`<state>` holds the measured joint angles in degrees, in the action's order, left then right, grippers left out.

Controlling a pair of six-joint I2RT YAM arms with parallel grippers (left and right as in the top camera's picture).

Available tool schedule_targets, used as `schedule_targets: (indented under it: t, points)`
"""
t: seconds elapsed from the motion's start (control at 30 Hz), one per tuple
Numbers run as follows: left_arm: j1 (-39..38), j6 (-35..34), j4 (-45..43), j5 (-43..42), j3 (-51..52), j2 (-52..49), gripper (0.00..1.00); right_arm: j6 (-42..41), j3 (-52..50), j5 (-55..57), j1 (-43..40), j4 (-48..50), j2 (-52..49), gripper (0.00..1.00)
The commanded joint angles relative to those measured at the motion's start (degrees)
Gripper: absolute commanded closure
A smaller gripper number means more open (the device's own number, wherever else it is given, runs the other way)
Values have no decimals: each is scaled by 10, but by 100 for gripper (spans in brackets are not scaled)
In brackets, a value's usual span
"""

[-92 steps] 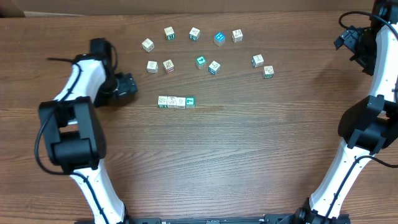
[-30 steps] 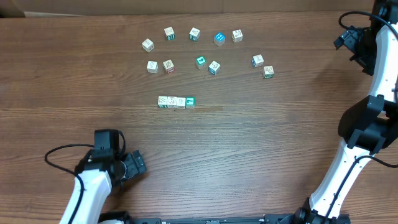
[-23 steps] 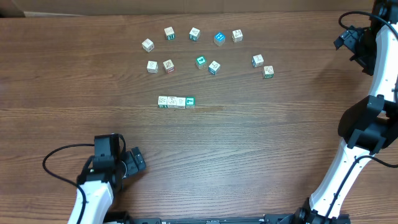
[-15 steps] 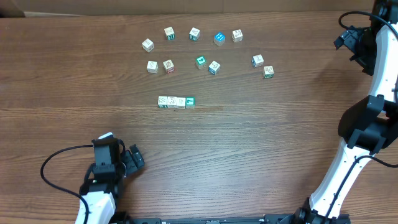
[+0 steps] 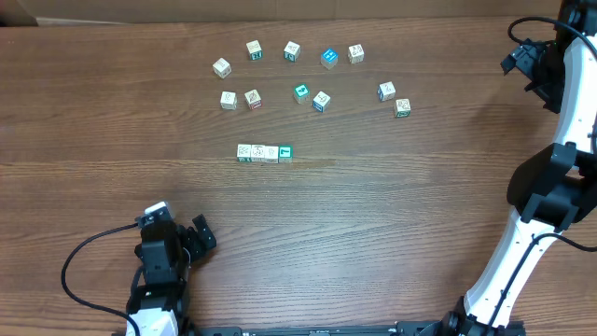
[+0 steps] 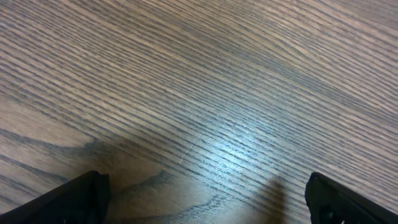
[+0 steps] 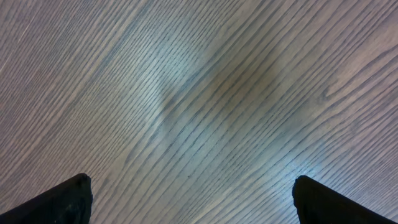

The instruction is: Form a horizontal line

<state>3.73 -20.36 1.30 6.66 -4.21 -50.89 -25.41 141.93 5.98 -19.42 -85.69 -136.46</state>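
Note:
The horizontal line [image 5: 265,153] is a short row of small wooden cubes touching edge to edge at the table's middle, three pale and a teal-faced one [image 5: 285,152] at its right end. My left gripper [image 5: 202,237] is open and empty near the front left edge, far from the row. My right gripper [image 5: 511,60] is open and empty at the far right edge. Both wrist views show only bare wood between the spread fingertips, left [image 6: 205,199] and right [image 7: 193,199].
Several loose cubes lie scattered behind the row: pale ones [image 5: 221,67] [image 5: 355,53], a teal one [image 5: 300,91] and a blue one [image 5: 328,58]. The wooden table [image 5: 373,224] spreads around. My right arm's base [image 5: 546,201] stands at the front edge, right of the middle.
My left arm has drawn back from beside the row to the front left edge and turned slightly. The cubes and the right arm have not moved.

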Motion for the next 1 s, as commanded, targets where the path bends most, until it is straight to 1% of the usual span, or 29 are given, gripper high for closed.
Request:
schedule_targets:
  t: [0.0, 0.4, 0.6, 0.83, 0.97]
  points:
    - [-4, -15, 31, -61, 39, 7, 1, 2, -2, 1, -2, 1, 10, 0]
    - [-4, -15, 31, -61, 39, 115, 0, 2, -2, 1, -2, 1, 10, 0]
    - [-16, -15, 30, -61, 39, 198, 0, 2, -2, 1, -2, 1, 10, 0]
    - [-19, -15, 30, -61, 39, 223, 0, 2, -2, 1, -2, 1, 10, 0]
    - [-19, -15, 30, -61, 39, 277, 1, 2, -2, 1, -2, 1, 10, 0]
